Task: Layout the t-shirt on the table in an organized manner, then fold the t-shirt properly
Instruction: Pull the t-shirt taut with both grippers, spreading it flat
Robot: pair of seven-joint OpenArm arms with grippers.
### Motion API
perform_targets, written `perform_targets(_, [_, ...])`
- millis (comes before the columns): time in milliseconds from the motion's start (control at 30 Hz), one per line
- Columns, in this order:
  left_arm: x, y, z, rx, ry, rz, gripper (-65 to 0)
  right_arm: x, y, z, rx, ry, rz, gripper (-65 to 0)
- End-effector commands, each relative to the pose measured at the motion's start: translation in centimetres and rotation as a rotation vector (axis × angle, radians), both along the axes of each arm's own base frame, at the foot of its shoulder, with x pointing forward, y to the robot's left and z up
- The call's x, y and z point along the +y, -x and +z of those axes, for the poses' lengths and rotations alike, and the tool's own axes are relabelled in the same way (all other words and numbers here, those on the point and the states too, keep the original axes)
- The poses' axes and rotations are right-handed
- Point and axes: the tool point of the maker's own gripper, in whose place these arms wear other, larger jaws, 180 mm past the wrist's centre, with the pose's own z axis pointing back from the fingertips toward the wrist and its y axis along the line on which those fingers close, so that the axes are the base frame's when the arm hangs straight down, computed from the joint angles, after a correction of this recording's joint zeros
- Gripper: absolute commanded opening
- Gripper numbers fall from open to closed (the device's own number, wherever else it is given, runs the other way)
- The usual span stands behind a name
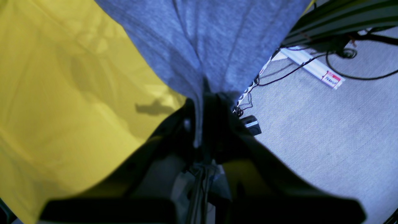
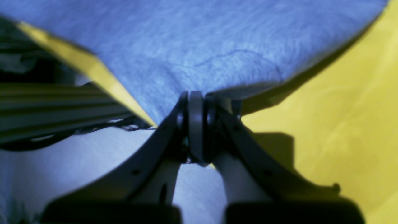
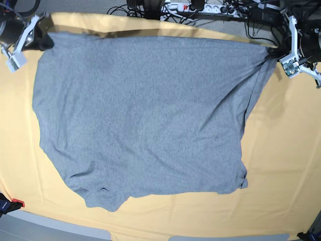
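The heather-grey t-shirt (image 3: pixel 145 115) is spread plain side up over the table (image 3: pixel 291 165), its collar toward the near edge. Its far hem is stretched taut between my two grippers at the table's far edge. My left gripper (image 3: pixel 275 53) is at the far right, shut on the hem corner; in the left wrist view the grey cloth (image 1: pixel 211 40) bunches into the shut gripper (image 1: pixel 205 96). My right gripper (image 3: pixel 44 36) is at the far left, shut on the other hem corner; in the right wrist view the gripper (image 2: pixel 196 99) pinches the cloth (image 2: pixel 199 46).
Power strips and cables (image 3: pixel 195 7) lie behind the table's far edge. In the left wrist view, grey carpet (image 1: pixel 326 130) with cables and a white strip (image 1: pixel 314 67) lies beyond the table edge. A red clamp (image 3: pixel 15 203) sits at the near left corner.
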Motion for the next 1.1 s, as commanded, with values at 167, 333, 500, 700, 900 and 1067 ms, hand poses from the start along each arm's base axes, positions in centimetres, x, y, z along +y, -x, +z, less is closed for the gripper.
perform_targets(167, [1.7,-0.9,0.4,-0.029,-0.097,-0.006,-65.0,0.6,0.2,0.8,-0.022,0.012,0.028,-65.0])
perform_targets(333, [6.7,-2.4,0.2,-0.076,-0.211,0.194,-65.0,0.8,0.3,0.6,-0.021,0.004,0.019,-65.0])
perform_targets(500, [9.7,-2.3,-1.1,-0.059,-0.163,0.392,-65.0,0.8,0.3,0.6,-0.022,0.002,0.02,-65.0])
perform_targets(700, [7.6,-0.3,-3.0,0.057,0.02,0.365,-65.0,0.8,0.3,0.6,-0.021,0.003,0.019,-65.0])
perform_targets(900, [1.0,0.0,-0.6,0.094,0.411,0.284,-65.0,0.8,0.4,0.6,-0.021,0.002,0.019,-65.0])
perform_targets(1067, [0.9,0.0,-0.5,0.095,0.418,0.281,-65.0,0.8,2.3,-0.1,0.045,0.005,0.019,-65.0])
